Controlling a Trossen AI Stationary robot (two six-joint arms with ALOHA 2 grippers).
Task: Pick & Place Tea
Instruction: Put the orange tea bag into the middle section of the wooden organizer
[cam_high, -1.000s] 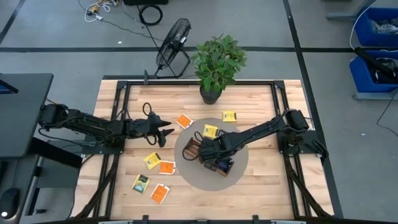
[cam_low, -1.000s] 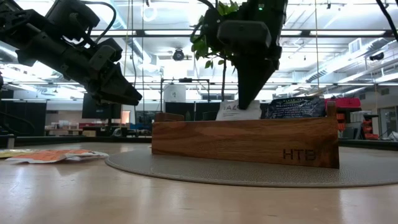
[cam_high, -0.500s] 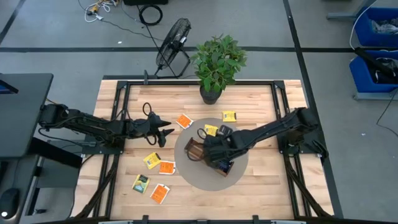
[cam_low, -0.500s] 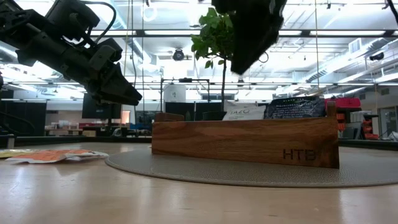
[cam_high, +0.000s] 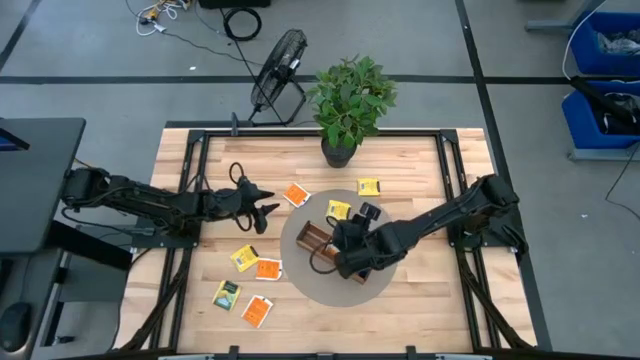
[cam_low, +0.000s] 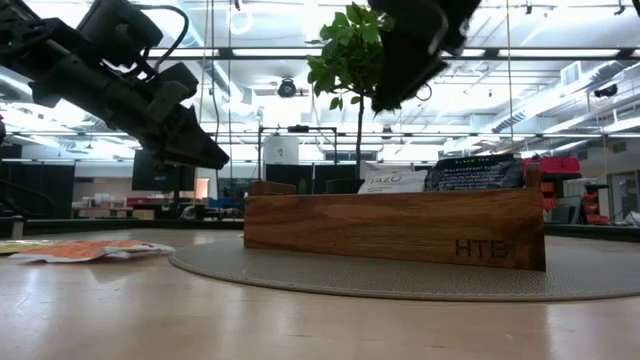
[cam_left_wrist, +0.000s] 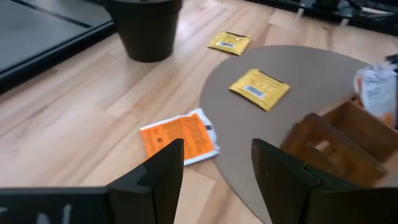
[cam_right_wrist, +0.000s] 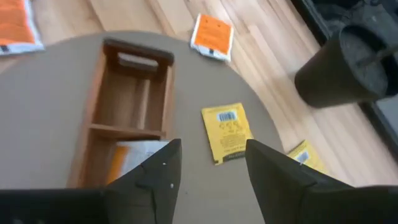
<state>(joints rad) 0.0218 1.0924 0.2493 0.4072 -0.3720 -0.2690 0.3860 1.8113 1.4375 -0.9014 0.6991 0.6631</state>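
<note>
From above, the wooden tray (cam_high: 335, 250) lies on a round grey mat (cam_high: 385, 285) in the middle of the surface (cam_high: 420, 170); the right end effector (cam_high: 345, 240) hangs over the tray, its arm hiding much of the tray, and its fingers cannot be read here; the left end effector (cam_high: 262, 210) hovers well to the left of the tray, fingers spread, over bare wood; one yellow sachet (cam_high: 338, 210) lies on the mat just behind the tray, another yellow sachet (cam_high: 369, 186) further back near the potted plant (cam_high: 350, 100); an orange sachet (cam_high: 295, 194) lies at the mat's far-left edge, and four more sachets (cam_high: 252, 280) are scattered left and in front of the tray.

The low view shows what the top view hides; two sachets stand upright inside the tray (cam_low: 395, 228), a white one (cam_low: 392, 182) and a dark one (cam_low: 475, 172) beside it toward the tray's right end; the right end effector (cam_low: 400, 85) hangs clear above the tray, touching nothing; an orange sachet (cam_low: 85, 250) lies flat far to the tray's left.

The left wrist view shows its fingers (cam_left_wrist: 158, 171) spread and empty, with an orange sachet (cam_left_wrist: 180, 135) on the wood beside the mat and two yellow ones (cam_left_wrist: 260, 88) beyond.

The right wrist view alone settles its own state; the fingers (cam_right_wrist: 158, 168) stand apart with nothing between them; below them the tray (cam_right_wrist: 124, 112) shows an empty far compartment and a white sachet (cam_right_wrist: 140, 155) in the nearest one; a yellow sachet (cam_right_wrist: 227, 132) lies just beside the tray.
</note>
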